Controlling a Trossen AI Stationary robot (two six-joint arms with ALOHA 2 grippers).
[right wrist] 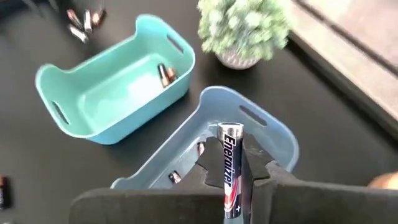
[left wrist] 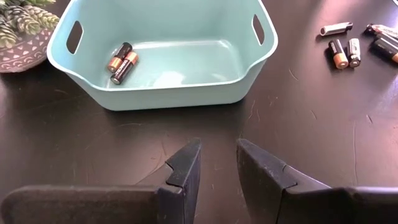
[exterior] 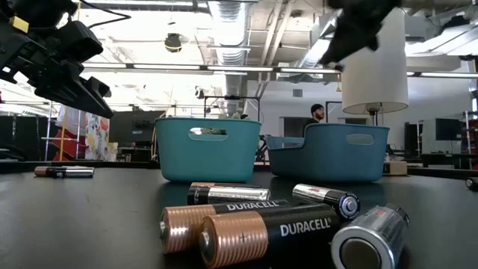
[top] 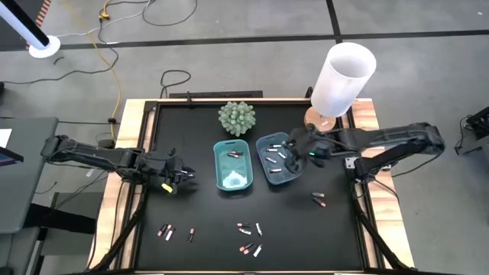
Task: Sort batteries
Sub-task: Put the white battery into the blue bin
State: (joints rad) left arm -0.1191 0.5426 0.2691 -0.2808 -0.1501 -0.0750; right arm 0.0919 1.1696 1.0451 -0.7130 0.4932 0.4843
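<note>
Your right claw [right wrist: 233, 180] is clenched on a silver Energizer battery [right wrist: 231, 168], held upright over the darker blue tray [right wrist: 273, 134], which already has several batteries in it. Get the claw centred over the tray floor, not the rim, and drop low before letting go so the cell doesn't bounce out or roll. Keep clear of the lamp [top: 341, 76] behind the arm. The teal tray [left wrist: 161, 56] holds two copper-top cells [left wrist: 121, 61], so don't mix types. Your left claw [left wrist: 217, 168] hangs over the desk [top: 199, 214] on the left, near the teal tray, fingers parted a little and gripping nothing. Loose batteries [top: 248, 237] wait along the front of the desk, with one more pair [top: 318, 198] off to the right.
</note>
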